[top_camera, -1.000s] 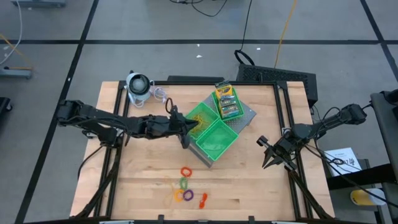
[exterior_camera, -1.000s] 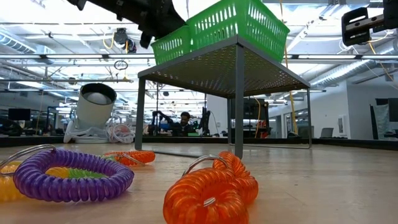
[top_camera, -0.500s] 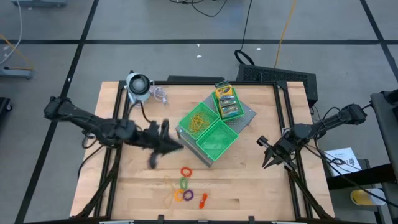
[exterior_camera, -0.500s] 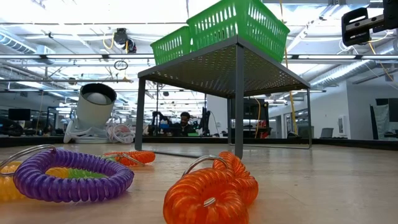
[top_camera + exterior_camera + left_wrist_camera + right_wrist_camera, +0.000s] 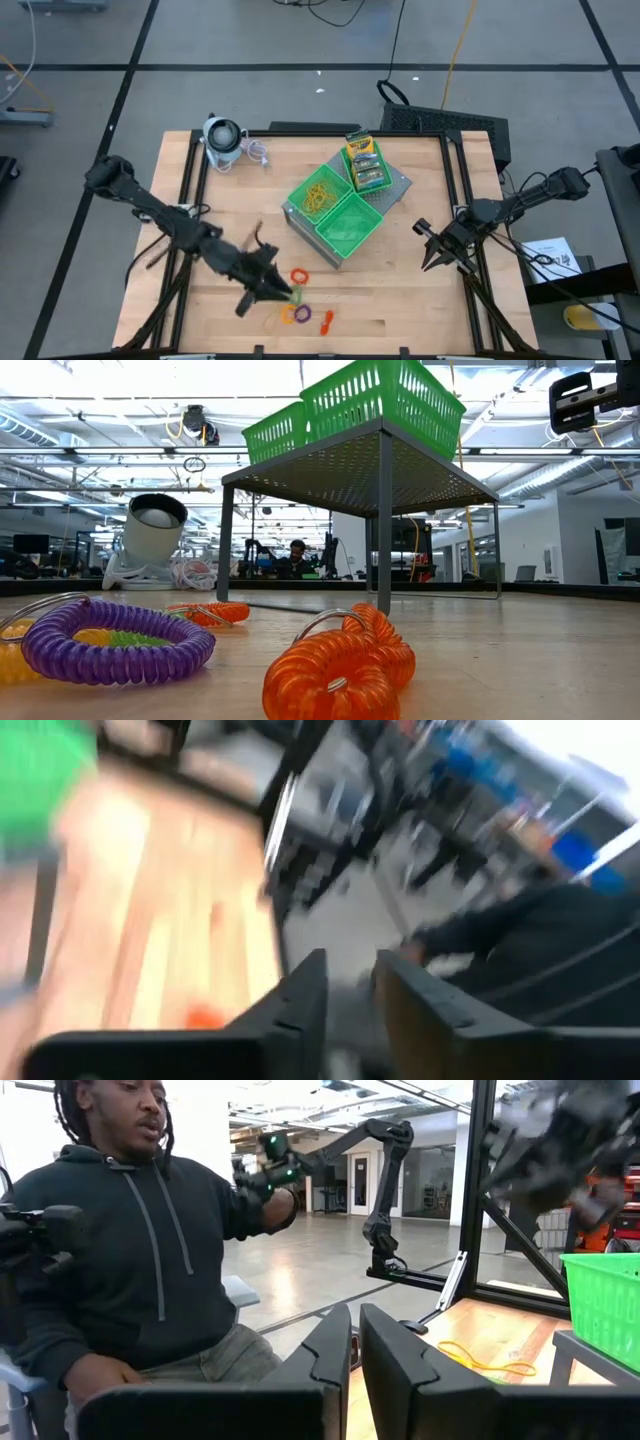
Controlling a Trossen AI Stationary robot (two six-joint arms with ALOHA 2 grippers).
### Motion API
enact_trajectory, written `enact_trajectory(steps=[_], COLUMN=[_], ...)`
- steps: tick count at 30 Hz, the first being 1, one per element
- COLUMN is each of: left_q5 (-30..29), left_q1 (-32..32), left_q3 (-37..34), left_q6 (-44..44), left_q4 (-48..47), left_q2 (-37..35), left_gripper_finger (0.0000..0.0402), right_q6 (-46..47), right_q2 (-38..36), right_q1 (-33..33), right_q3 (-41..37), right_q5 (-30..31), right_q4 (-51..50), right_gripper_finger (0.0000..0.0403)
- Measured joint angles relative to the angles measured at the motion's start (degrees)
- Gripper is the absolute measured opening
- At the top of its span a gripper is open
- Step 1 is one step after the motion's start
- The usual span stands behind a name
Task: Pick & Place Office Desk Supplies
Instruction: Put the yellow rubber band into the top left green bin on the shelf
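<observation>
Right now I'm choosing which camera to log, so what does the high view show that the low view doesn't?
Only the high view shows the rubber bands in a green tray, the card boxes, and the left tool over the coils. Only the low view shows the room behind. Both show the orange coil and the round gadget.

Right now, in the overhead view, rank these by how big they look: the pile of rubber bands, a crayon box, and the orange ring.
1. rubber bands
2. crayon box, looks close to the bands, so that order is unsure
3. orange ring, clearly smallest
</observation>
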Motion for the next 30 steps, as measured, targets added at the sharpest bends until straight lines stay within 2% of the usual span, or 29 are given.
enact_trajectory(steps=[6,9,12,16,20,30], left_q5=[-4.3,-4.6,-3.4,1.2,2.7,4.7], left_q1=[-4.8,-6.6,-7.5,-7.7,-7.6,-7.6], left_q3=[0.0,-0.1,-0.1,-0.1,0.0,0.0], left_q6=[-4.7,-8.9,-13.0,-16.5,-18.5,-14.4], left_q4=[-15.8,-21.9,-24.9,-24.9,-23.3,-9.7], left_q2=[4.8,8.0,11.5,15.9,19.6,26.7], left_gripper_finger=[0.0191,0.0212,0.0215,0.0206,0.0195,0.0195], right_q6=[0.0,0.0,0.0,0.0,0.0,0.0], right_q2=[0.0,0.0,0.0,0.0,0.0,0.0], right_q1=[0.0,0.0,0.0,0.0,0.0,0.0], right_q3=[0.0,0.0,0.0,0.0,0.0,0.0], right_q5=[0.0,0.0,0.0,0.0,0.0,0.0], right_q4=[0.0,0.0,0.0,0.0,0.0,0.0], right_gripper_finger=[0.002,0.002,0.002,0.002,0.002,0.002])
